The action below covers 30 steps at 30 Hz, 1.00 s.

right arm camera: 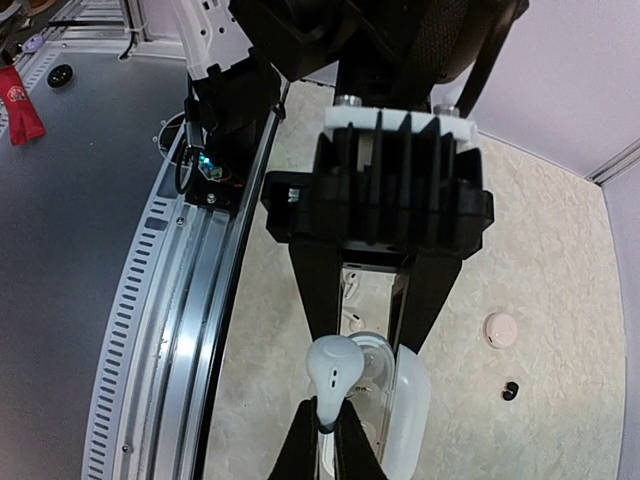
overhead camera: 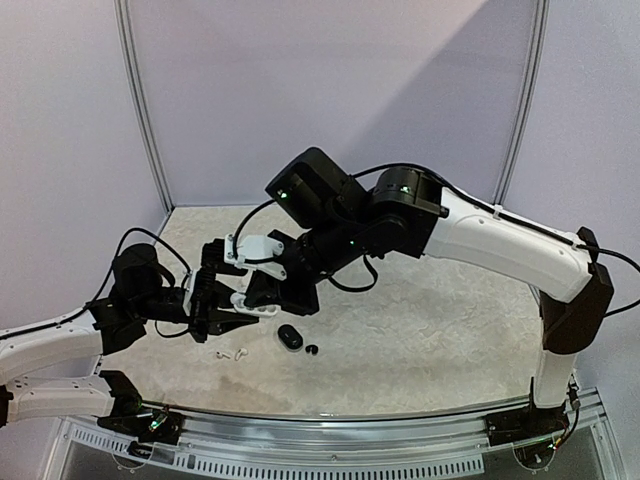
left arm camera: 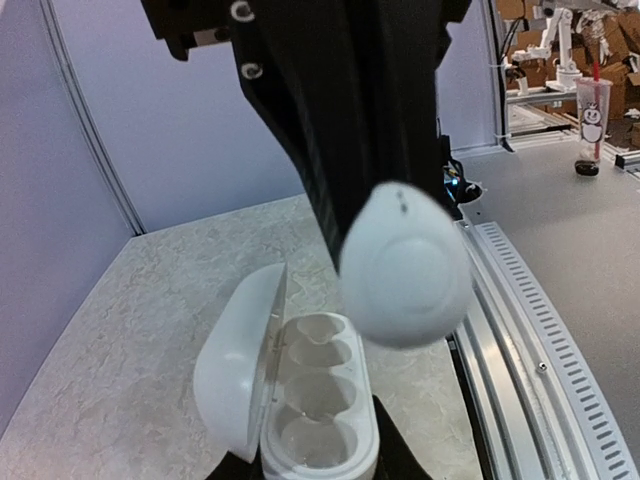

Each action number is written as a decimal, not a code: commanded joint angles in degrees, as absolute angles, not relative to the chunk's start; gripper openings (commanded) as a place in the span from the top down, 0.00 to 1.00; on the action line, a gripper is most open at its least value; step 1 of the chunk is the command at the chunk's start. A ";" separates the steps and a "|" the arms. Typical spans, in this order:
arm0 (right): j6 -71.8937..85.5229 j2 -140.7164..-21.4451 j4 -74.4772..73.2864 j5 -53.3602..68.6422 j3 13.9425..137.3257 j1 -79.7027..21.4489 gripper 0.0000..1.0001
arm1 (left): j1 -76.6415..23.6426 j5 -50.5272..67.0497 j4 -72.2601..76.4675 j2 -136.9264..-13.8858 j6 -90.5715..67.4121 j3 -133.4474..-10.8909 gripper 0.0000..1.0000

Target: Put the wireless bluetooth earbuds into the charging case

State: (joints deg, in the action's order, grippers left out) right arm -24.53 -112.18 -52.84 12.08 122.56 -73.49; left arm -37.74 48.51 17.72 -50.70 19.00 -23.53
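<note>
White earbud (right arm camera: pixel 335 368), clamped at its stem between the closed fingers of the right gripper (right arm camera: pixel 325 420), hangs over an open white charging case (left arm camera: pixel 320 420). From the right wrist view the earbud covers part of the case beneath it, so whether the two are touching cannot be told. In the left wrist view the same earbud is a large pale blur close to the lens, and the black arm behind it blocks the middle of the picture.

The left gripper (left arm camera: pixel 312 465) is closed on the case, one dark finger on each side of its base. Only the tips of those fingers show at the bottom edge. The lid (left arm camera: pixel 235 360) stands swung open to the left, and a row of rounded hollows faces up.

In the overhead view the two grippers meet at the left of the pale table (overhead camera: pixel 430 330), and they partly hide the case and the held earbud. On the table nearby lie a black case (overhead camera: pixel 290 337), a tiny black earbud (overhead camera: pixel 312 350) just beside it, and two small white earbuds (overhead camera: pixel 231 352), too small to make out in detail.
</note>
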 commanded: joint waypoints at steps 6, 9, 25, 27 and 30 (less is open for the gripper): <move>-25.00 -113.85 -55.67 8.53 123.75 -73.87 1.00 | -39.26 47.72 17.55 -50.79 18.90 -24.83 1.00; -24.62 -114.38 -55.65 7.80 123.91 -73.89 1.00 | -39.58 46.95 17.83 -51.05 18.85 -25.03 1.00; -24.19 -115.88 -57.25 4.66 124.42 -73.90 1.00 | -41.15 44.30 19.51 -51.45 16.80 -24.83 1.00; -24.05 -116.01 -57.57 4.05 124.49 -73.91 1.00 | -41.22 44.13 19.56 -51.30 16.82 -24.79 1.00; -23.99 -116.49 -58.19 3.62 124.61 -73.91 1.00 | -41.31 43.80 19.51 -51.04 16.79 -24.65 1.00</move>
